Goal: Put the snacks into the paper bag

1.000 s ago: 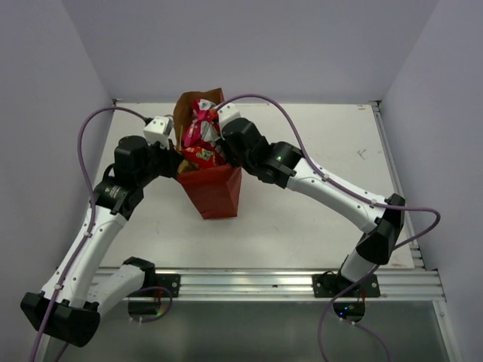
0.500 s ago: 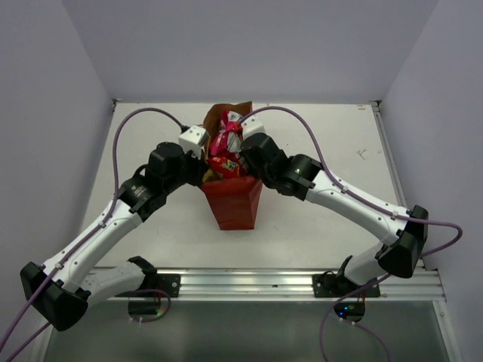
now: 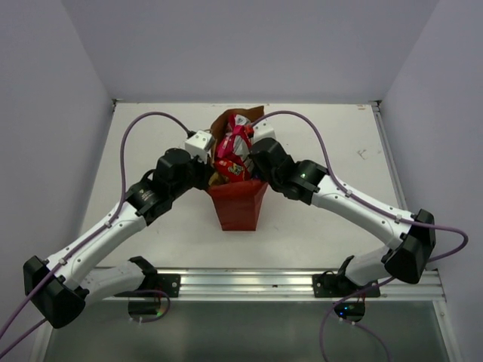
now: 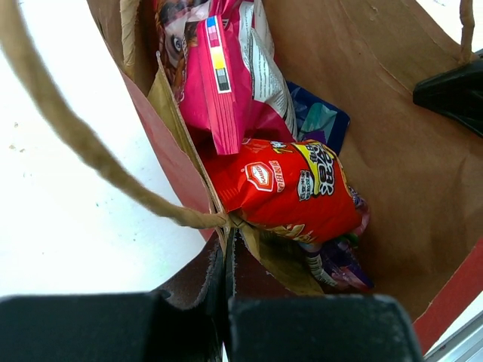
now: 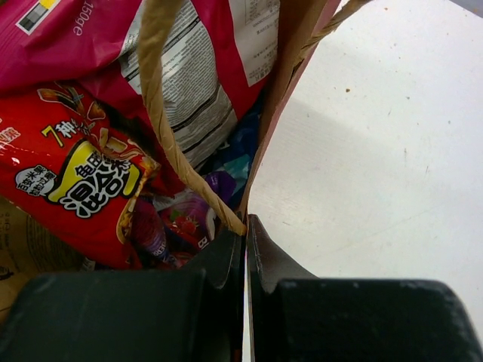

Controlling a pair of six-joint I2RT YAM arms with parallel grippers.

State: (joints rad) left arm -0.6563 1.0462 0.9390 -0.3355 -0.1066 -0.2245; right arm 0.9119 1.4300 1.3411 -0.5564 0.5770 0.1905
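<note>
Operator: Where is the paper bag (image 3: 240,205), and what does it carry?

Technician: It stands upright on the table (image 3: 339,136) at the centre of the top view, between the two arms. The snacks sit inside. In the left wrist view the red packet (image 4: 283,185) lies mid-frame. The pink-and-silver packet (image 4: 226,83) stands above it and rises past the rim. The dark blue packet (image 4: 317,121) is behind them, and the purple packet (image 4: 339,264) is at the lower right.

Operator: What is the state of each tool?

Technician: The left tool (image 4: 226,245) is closed flat on the bag rim at the left of the top view, next to a string handle (image 4: 75,143). The right tool (image 5: 246,230) is closed flat on the opposite rim, with the paper pinched between its fingers.

Operator: How does the load handle?

Technician: It is judged light. Foil packets are soft and slippery, and they crush easily. The paper wall is thin and likely to crease or tear under a sideways pull. Take hold at the rim near the handle roots, with both sides level. The tall pink packet makes the load top-heavy, so the bag can tip
</note>
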